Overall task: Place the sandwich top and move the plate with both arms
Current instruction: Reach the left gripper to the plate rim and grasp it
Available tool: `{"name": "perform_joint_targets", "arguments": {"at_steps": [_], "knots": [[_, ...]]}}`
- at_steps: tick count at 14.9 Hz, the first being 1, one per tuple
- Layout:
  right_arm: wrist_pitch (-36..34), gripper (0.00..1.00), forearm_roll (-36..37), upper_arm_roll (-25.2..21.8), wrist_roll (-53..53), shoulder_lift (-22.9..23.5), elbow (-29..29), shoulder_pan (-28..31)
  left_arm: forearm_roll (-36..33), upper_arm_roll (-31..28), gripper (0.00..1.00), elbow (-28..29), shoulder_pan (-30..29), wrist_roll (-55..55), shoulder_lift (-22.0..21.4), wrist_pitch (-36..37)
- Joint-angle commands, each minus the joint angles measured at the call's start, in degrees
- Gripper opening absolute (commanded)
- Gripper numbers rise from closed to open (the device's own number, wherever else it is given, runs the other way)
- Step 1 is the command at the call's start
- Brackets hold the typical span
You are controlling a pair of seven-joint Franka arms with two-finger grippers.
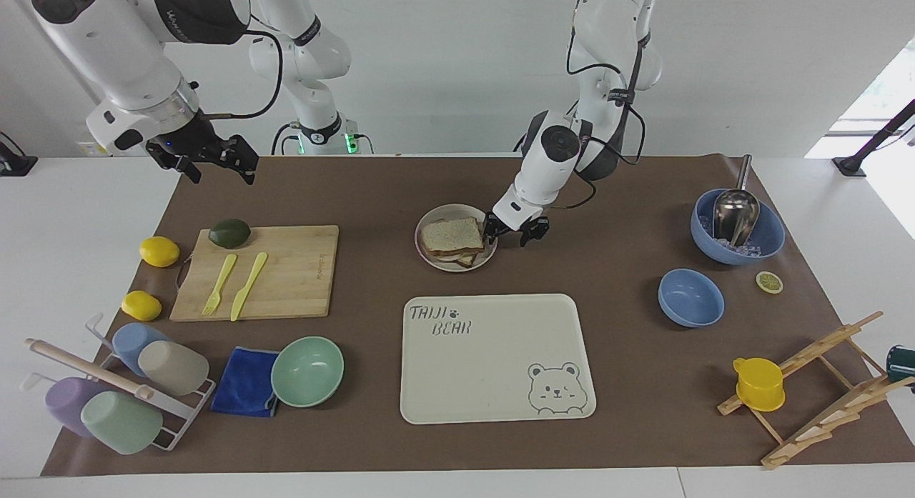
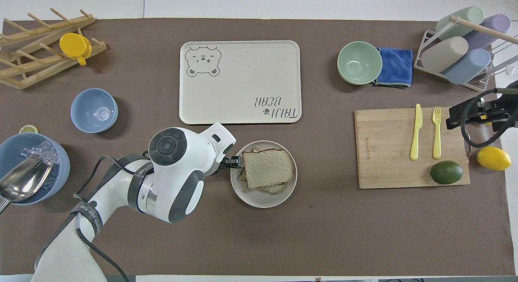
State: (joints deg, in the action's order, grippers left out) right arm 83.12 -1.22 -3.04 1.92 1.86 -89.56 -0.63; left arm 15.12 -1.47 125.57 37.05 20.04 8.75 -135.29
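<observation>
The sandwich top (image 1: 450,233), a speckled bread slice with a brown crust, lies on other slices on the plate (image 1: 437,262), a small round cream dish in the middle of the mat. Both show in the overhead view: the slice (image 2: 268,168) and the plate (image 2: 255,197). My left gripper (image 1: 510,233) is low and open at the plate's rim, on the side toward the left arm's end; it also shows in the overhead view (image 2: 234,162). My right gripper (image 1: 214,162) is open and empty, raised over the mat's edge beside the cutting board (image 1: 286,276).
The cream bear tray (image 1: 493,355) lies farther from the robots than the plate. An avocado (image 1: 229,233), a yellow fork and a yellow knife are on the board. Two blue bowls (image 1: 690,296) stand toward the left arm's end, and a mint bowl (image 1: 307,371) toward the right arm's.
</observation>
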Motion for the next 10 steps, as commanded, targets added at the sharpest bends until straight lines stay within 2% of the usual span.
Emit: {"name": "perform_joint_targets", "arguments": {"at_steps": [1,10], "knots": [[1.34,1.0,-0.54,-0.13,-0.96,-1.06,-1.76,0.36,1.31,-0.81,0.68,1.08,0.92,-0.79,0.65,-2.17],[1.16,1.0,-0.63,-0.04,-1.13,-1.42,-1.76,0.27,2.89,-0.64,0.49,1.17,1.27,-1.23,0.91,-2.7]]}}
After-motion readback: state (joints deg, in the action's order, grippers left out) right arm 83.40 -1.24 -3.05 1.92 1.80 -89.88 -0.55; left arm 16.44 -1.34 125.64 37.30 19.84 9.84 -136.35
